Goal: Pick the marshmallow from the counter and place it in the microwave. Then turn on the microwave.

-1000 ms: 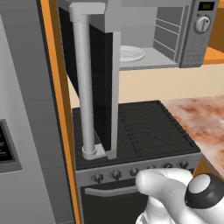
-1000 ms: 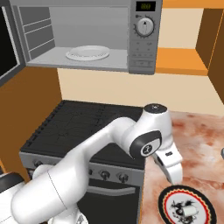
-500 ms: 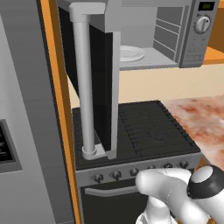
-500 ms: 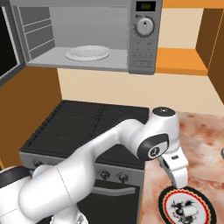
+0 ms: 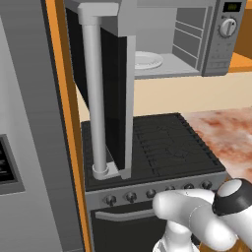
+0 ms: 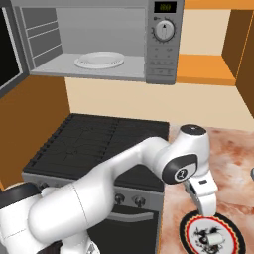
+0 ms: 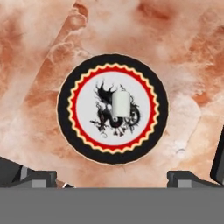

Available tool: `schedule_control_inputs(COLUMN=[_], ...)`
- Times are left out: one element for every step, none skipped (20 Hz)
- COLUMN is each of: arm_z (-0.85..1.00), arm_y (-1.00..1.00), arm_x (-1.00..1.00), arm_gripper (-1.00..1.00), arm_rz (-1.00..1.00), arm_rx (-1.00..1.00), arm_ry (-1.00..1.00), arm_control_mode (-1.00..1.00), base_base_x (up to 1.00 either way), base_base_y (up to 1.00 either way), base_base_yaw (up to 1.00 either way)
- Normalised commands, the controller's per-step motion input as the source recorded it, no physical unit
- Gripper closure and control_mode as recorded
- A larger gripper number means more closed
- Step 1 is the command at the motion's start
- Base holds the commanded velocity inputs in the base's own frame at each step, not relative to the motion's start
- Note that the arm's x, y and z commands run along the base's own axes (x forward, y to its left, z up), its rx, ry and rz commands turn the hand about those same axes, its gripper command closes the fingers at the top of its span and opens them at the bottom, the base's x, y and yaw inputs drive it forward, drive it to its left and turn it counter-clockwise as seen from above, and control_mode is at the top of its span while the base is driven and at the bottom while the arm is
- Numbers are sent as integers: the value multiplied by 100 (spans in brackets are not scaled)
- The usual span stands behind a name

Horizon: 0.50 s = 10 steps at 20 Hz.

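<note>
A: Where do I find the target in the hand view?

B: I read it as the small off-white stubby cylindrical marshmallow (image 7: 120, 104), lying on its side at the centre of a round decorated plate (image 7: 65, 92) with a black rim, a red and yellow zigzag ring and a black dragon motif on white. In the right base view I see the same marshmallow (image 6: 214, 240) on the plate (image 6: 187, 232), near the front edge of the tabletop.

A: And the surface under it?

B: The plate rests on the stone-like tabletop mottled pinkish-red, brown and white (image 7: 183, 52), which in the right base view (image 6: 233, 163) lies just to the right of the black stovetop with grates (image 6: 94, 139).

A: State of the pincer?

B: I see the two-finger pincer (image 6: 207, 212) hanging above the plate, pointing down, released, its jaws spread wide and apart from the marshmallow. In the hand view its dark fingertips (image 7: 30, 177) stand at the lower corners, with the plate between and beyond them; nothing is gripped.

A: The destination?

B: I see the large silver-grey microwave (image 6: 163, 54) mounted above the stovetop, well apart from the plate. Its dark glass door with long grey bar handle (image 5: 93, 93) is swung open. Inside lies a round white plate (image 6: 99, 60). The round dial (image 6: 163, 31) sits below the small digital display (image 6: 164, 7).
</note>
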Motion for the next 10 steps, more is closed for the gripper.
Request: schedule_control_inputs(arm_z=[-13,-13,-12,-13,-12,-10,-7,-6,-6,-6], arm_y=[-3,-1,-3,-3,-3,0,0,0,0,-1], arm_x=[5,8,6,8,7,15,17,13,11,9], arm_gripper=[-100,-100,-100,-100,-100,-100,-100,-100,-100,-100], arm_rz=[-6,-6,-6,-6,-6,-6,-6,-6,-5,-5], arm_rx=[2,1,2,1,1,1,0,1,1,1], arm_ry=[4,4,4,4,4,5,6,6,5,4], arm_control_mode=[-100,-100,-100,-100,-100,-100,-100,-100,-100,-100], base_base_x=[0,0,0,0,0,0,0,0,0,0], base_base_y=[0,0,0,0,0,0,0,0,0,0], base_base_yaw=[0,0,0,0,0,0,0,0,0,0])
